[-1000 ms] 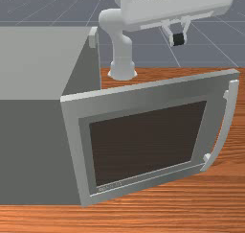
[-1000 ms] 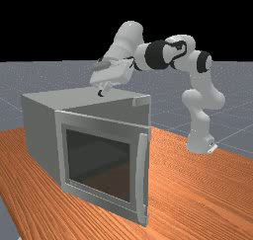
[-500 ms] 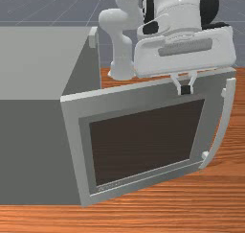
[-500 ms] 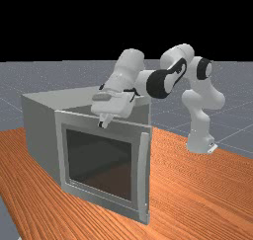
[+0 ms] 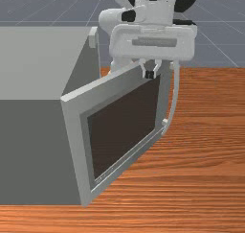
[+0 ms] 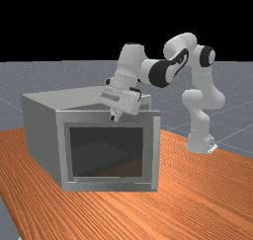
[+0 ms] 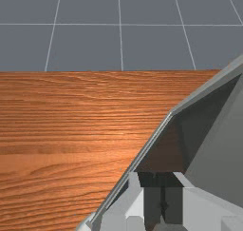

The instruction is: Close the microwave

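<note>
1 gripper point(image 5: 149, 74): pressing fingers tog., hanging nr door's point(image 5: 74, 131) top edge
Door: jutting open, part-hiding arm base point(image 6: 199, 142), front view
Microwave point(image 5: 33, 59): sitting on table point(image 5: 210, 131), front view's L

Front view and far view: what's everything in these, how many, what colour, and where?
Boxy microwave: 1, grey, on the table
Flat rectangular door: 1, lighter grey, on the microwave, partly open
Glassy rectangular window: 1, dark, within the door
Long curved handle: 1, pale grey, by the door's free edge
Wooden table: 1, orange-brown, under the microwave
Gridded floor: 1, grey, beyond the table
Jointed robot arm: 1, white with black, over the table
Two-finger gripper: 1, white with black fingertips, at the door's top
</note>
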Robot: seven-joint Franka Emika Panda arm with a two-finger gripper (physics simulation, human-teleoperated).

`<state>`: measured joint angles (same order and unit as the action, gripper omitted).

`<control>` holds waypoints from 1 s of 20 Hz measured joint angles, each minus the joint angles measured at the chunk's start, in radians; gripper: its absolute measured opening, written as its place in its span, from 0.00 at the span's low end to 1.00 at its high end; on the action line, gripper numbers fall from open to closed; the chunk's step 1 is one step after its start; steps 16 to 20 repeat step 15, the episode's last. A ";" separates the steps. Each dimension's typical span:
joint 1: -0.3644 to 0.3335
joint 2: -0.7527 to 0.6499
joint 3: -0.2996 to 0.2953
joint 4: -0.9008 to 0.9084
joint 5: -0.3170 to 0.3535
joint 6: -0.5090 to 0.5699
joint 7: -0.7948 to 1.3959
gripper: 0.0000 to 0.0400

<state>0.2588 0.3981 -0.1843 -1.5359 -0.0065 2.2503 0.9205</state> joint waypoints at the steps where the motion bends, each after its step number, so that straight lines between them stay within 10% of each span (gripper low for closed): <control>1: -0.002 -0.031 0.000 -0.035 -0.020 -0.037 -0.022 0.08; 8: 0.003 -0.295 0.021 -0.349 -0.040 -0.161 -0.240 0.35; 13: -0.028 -0.346 -0.059 -0.374 0.040 -0.317 -0.391 0.00; 20: -0.025 -0.370 -0.102 -0.395 0.052 -0.351 -0.430 0.00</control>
